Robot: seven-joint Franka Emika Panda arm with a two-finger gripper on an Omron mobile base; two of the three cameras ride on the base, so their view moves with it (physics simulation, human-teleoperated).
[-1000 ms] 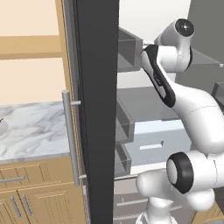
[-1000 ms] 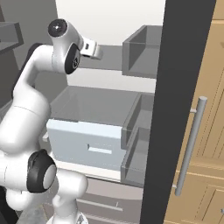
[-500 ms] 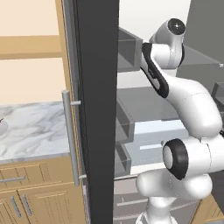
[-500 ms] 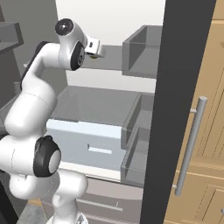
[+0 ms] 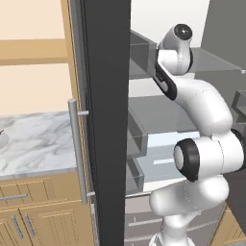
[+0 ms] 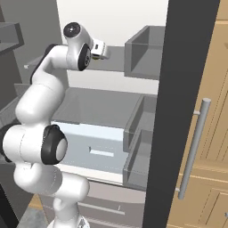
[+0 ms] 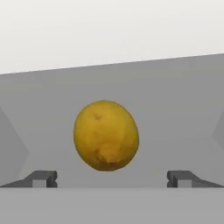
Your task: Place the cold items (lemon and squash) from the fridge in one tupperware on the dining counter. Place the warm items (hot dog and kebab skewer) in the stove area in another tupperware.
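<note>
Up close, the hand view shows the lemon (image 7: 106, 135) on a grey fridge shelf (image 7: 175, 105), centred between the widely spread fingers (image 7: 43, 178), seemingly untouched; from the right base view the arm (image 6: 42, 89) reaches into the fridge, the lemon hidden

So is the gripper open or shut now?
Open: in the hand view the gripper fingertips stand wide apart, with the lemon ahead between them, not gripped.
</note>
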